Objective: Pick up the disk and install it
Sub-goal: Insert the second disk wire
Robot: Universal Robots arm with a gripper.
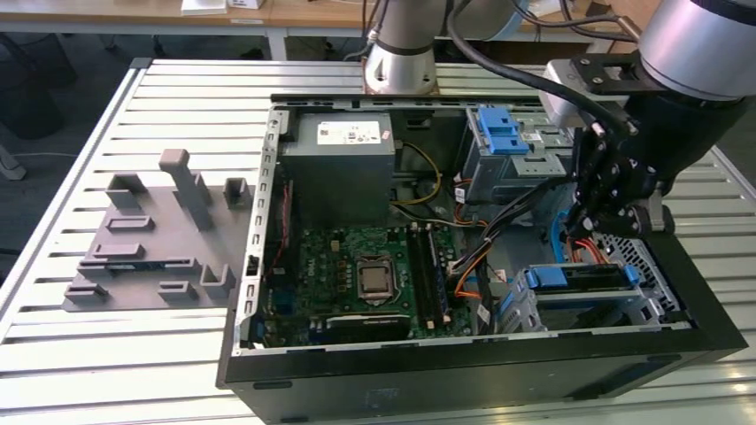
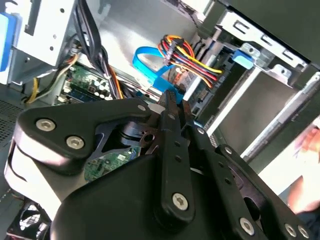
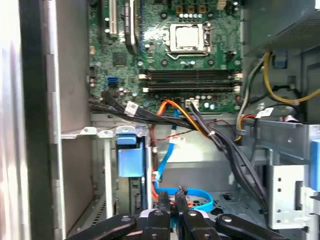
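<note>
The disk [image 1: 579, 277] sits in the drive cage at the exterior view's right, near corner of the case. It stands on edge, blue rail and tab up, silver body mostly hidden. In the first wrist view its blue carrier [image 3: 130, 159] shows between the cage walls.

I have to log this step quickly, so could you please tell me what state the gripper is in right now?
Gripper: nearly shut, fingertips slightly apart, most likely holding the blue cable, inside the computer case.
</note>
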